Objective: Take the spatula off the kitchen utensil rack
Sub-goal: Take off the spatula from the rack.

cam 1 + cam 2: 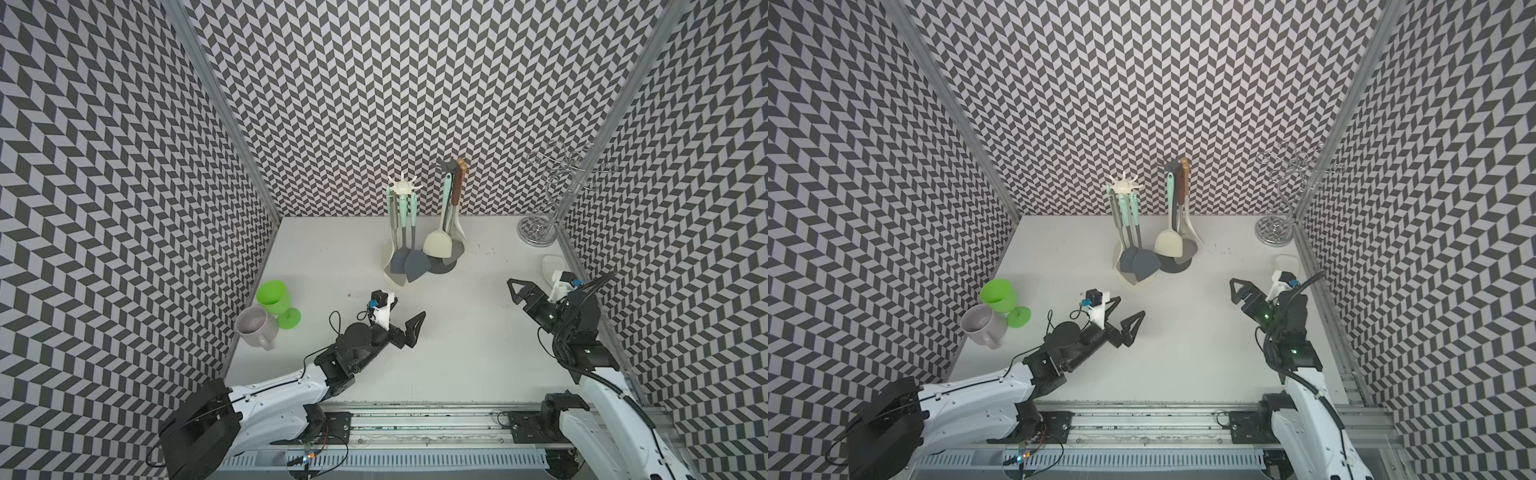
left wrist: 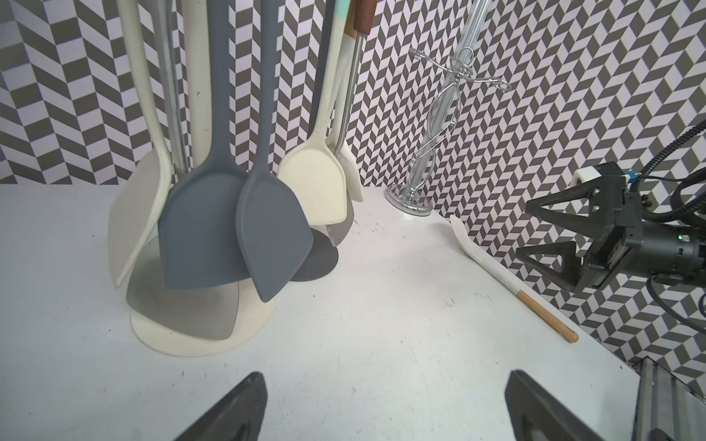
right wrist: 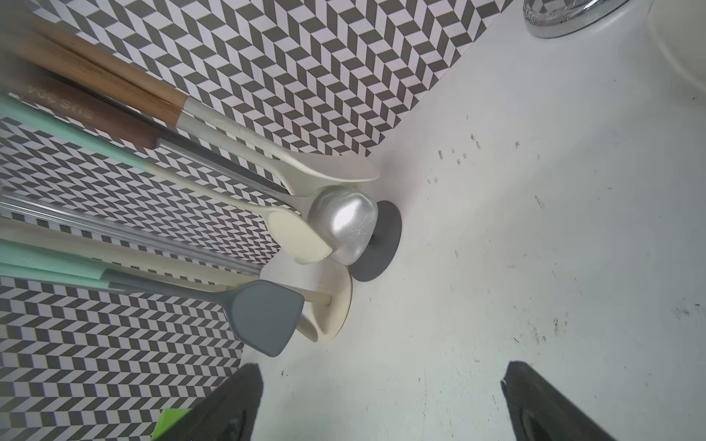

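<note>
- left wrist view: a grey spatula hangs from the cream utensil rack near the back of the white table.
- left gripper faces it, jaws spread wide, holding nothing.
- right gripper also gapes empty, well apart from the rack.

Two racks are set side by side at the back middle of the table, the left utensil rack slightly nearer the front than the right utensil rack. Spatulas are hung from both. A wire stand is placed in the back right corner, and a loose spatula is laid before it along the right wall. A goblet is stood at the left edge, with a mug just before it.
</note>
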